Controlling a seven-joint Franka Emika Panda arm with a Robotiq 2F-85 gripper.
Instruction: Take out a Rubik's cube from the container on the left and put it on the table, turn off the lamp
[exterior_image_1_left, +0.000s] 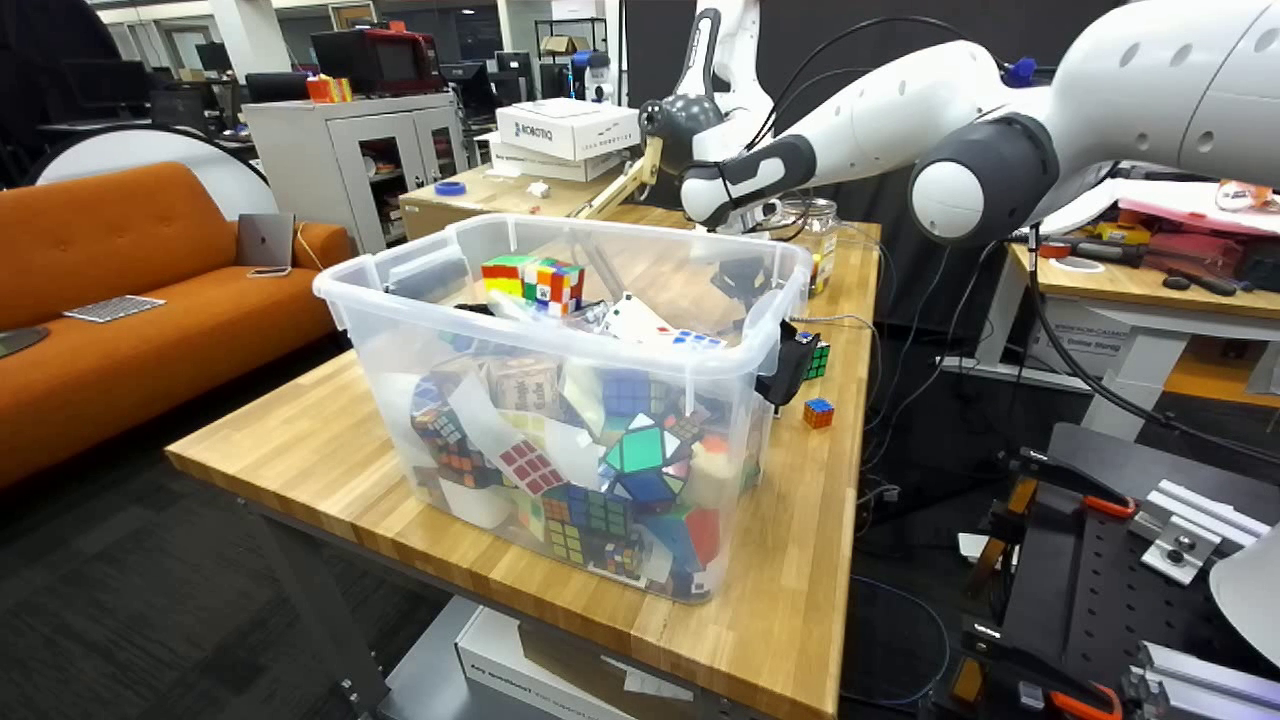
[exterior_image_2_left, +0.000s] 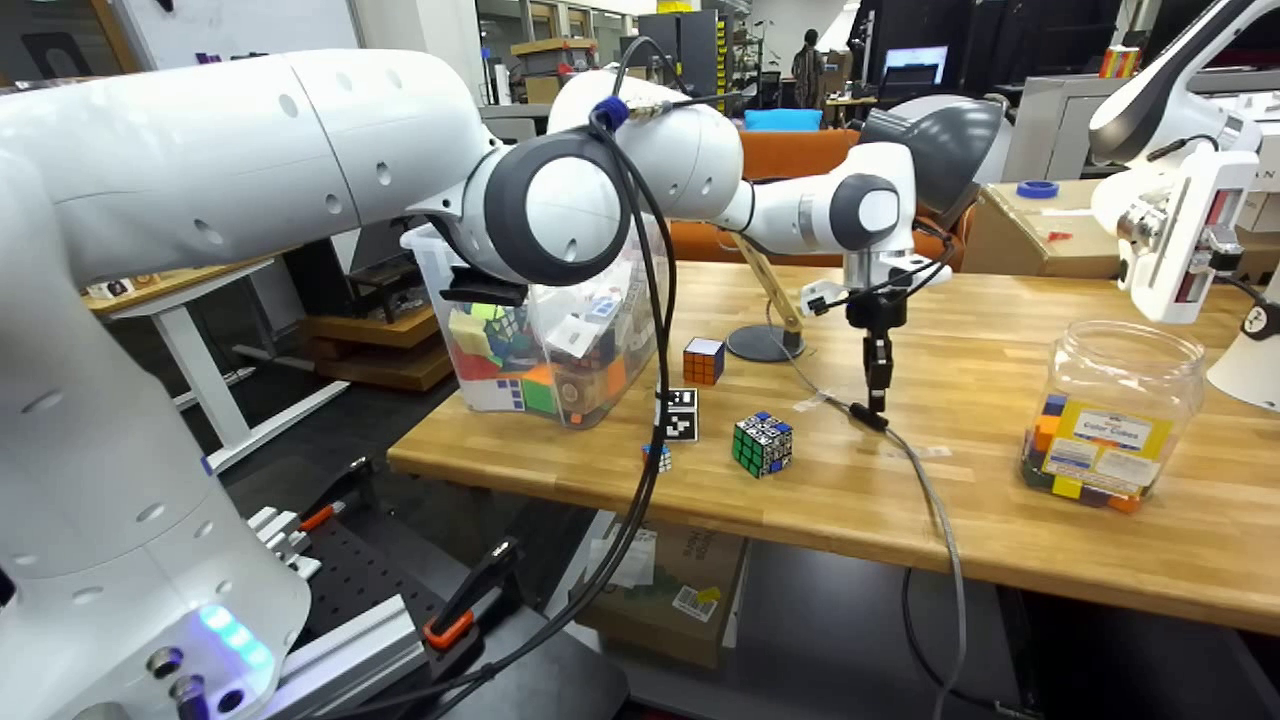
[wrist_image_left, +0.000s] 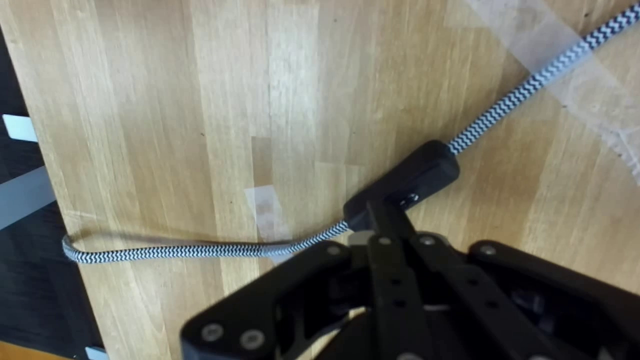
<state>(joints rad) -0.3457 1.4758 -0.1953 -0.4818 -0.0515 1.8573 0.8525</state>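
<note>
Your claw (exterior_image_2_left: 877, 402) looks squeezed together, tip at inline switch (wrist_image_left: 401, 184). Switch slants toward desk (wrist_image_left: 150, 150) edge where cord (wrist_image_left: 165, 253) drops off; likely rocker (wrist_image_left: 409, 201) just inward of tip.

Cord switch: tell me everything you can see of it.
The switch is a black, plastic-looking oblong with rounded ends and a small pale mark on top. A zigzag-patterned cord joins it at both ends. It lies on the table, slanted in the wrist view. The shut tool points down at it, hiding part there; contact and on/off state can't be told.
</note>
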